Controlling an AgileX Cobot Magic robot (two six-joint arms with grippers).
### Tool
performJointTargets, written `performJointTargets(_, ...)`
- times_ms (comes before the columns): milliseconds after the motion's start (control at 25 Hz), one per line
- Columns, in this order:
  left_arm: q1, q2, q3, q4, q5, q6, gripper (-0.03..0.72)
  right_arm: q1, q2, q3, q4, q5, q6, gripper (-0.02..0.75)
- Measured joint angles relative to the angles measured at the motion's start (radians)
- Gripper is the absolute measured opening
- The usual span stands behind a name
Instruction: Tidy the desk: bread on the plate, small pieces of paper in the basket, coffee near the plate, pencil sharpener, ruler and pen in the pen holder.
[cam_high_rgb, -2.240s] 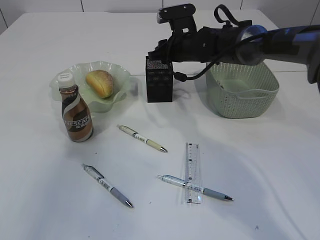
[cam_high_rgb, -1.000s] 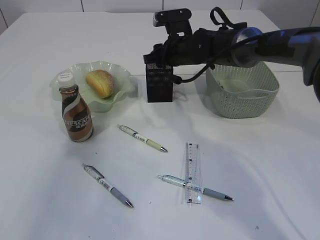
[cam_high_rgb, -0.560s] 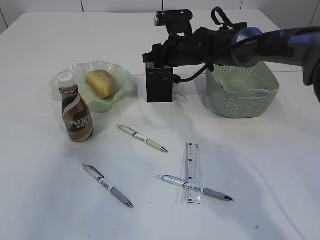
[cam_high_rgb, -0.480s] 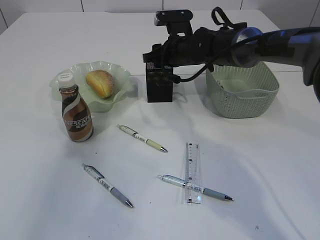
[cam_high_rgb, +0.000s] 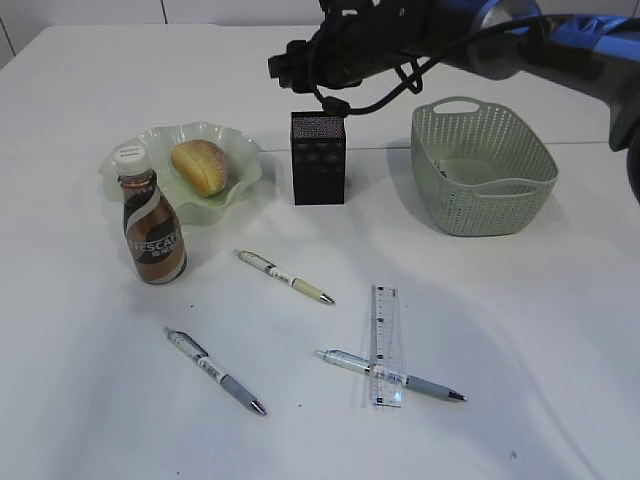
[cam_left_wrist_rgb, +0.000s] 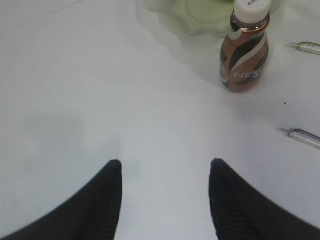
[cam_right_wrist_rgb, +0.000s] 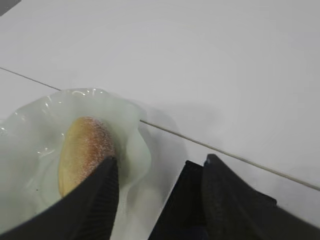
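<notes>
Hiding black square mesh pen holder (cam_right_wrist_rgb: 172, 215) partly, right gripper (cam_right_wrist_rgb: 157, 165) jaws apart, empty; left gripper (cam_left_wrist_rgb: 165, 167) jaws apart. Brown coffee bottle (cam_high_rgb: 152, 228) label reads "NESCAFE".

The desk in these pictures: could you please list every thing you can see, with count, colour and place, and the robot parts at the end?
desk: one, white, under everything.
plate: one, pale green, wavy rim, back left.
bread: one, golden-brown, on the plate.
coffee bottle: one, brown and white, in front of the plate.
pen holder: one, black mesh, upright, back centre.
basket: one, sage green, back right.
pens: three, lying loose on the front of the desk.
ruler: one, clear, lying across the right-hand pen.
right gripper: black, jaws open, above the pen holder.
left gripper: black, jaws open, above bare desk.
</notes>
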Motion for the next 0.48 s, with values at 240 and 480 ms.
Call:
performJointTargets(240, 0.000, 0.000, 0.000, -0.012, 0.010, 0.000, 0.393, 0.000, -0.048, -0.178, -0.047, 0.226, 0.000, 0.424)
performJointTargets(480, 0.000, 0.000, 0.000, -0.038, 0.022, 0.000, 0.393, 0.000, -0.112, -0.258, -0.092, 0.484, 0.000, 0.424)
